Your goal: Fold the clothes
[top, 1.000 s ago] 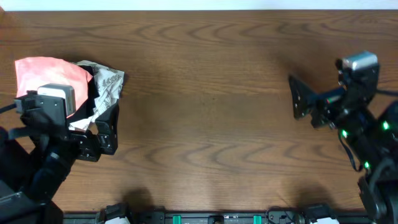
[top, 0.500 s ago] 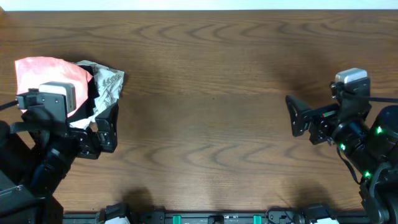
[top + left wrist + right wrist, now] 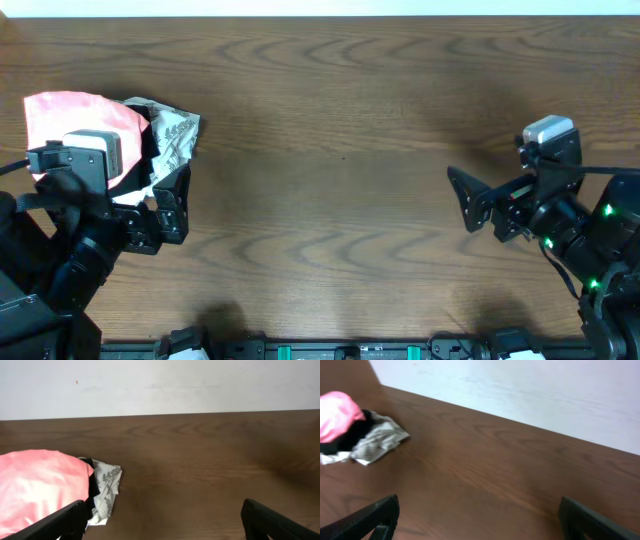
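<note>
Your left hand (image 3: 168, 212) and right hand (image 3: 466, 202) both spread wide, empty; pink T-shirt (image 3: 75, 112) bunched against patterned white cloth (image 3: 175, 135) on table (image 3: 330, 120); no print readable to you

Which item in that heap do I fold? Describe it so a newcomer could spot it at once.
On the wooden table, look at the left end, where a small heap of fabric lies. The one to fold is the salmon-pink T-shirt at the heap's left side. It is the only pink piece; its neighbours are a black garment and a white cloth with grey pattern.
</note>
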`<action>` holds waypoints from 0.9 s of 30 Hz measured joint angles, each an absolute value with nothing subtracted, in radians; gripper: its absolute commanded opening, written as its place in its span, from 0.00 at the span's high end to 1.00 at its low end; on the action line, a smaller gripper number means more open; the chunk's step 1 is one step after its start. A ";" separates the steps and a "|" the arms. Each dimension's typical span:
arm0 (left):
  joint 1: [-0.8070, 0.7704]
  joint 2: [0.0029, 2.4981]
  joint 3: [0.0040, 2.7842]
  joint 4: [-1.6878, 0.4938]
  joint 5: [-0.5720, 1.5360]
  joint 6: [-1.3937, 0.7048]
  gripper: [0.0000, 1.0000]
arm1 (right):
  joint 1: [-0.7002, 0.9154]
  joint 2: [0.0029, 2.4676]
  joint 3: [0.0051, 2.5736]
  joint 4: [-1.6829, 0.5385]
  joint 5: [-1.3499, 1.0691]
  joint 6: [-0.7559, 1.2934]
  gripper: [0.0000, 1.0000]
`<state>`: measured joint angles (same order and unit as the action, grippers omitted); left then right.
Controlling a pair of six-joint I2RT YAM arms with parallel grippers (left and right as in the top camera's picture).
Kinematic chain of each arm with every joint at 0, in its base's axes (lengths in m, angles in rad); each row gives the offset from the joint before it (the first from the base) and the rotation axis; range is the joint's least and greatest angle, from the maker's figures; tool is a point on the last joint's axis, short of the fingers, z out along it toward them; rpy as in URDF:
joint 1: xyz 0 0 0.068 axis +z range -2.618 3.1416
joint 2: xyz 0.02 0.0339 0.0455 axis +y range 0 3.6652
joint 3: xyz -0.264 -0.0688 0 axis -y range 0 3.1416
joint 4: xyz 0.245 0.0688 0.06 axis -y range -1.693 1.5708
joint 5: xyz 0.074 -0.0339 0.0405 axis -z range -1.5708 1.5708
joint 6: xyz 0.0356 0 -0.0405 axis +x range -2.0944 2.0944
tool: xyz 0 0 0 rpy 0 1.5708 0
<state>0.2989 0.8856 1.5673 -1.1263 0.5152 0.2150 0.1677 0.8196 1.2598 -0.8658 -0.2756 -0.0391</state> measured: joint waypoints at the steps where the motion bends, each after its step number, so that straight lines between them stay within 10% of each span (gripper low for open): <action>1: 0.299 0.886 1.567 -1.126 0.515 0.215 0.02 | 0.168 0.820 1.259 -0.870 -0.257 -0.041 0.01; 27: 0.299 0.886 1.566 -1.126 0.509 0.215 0.02 | 0.075 0.201 0.519 -0.651 -0.064 -0.036 0.01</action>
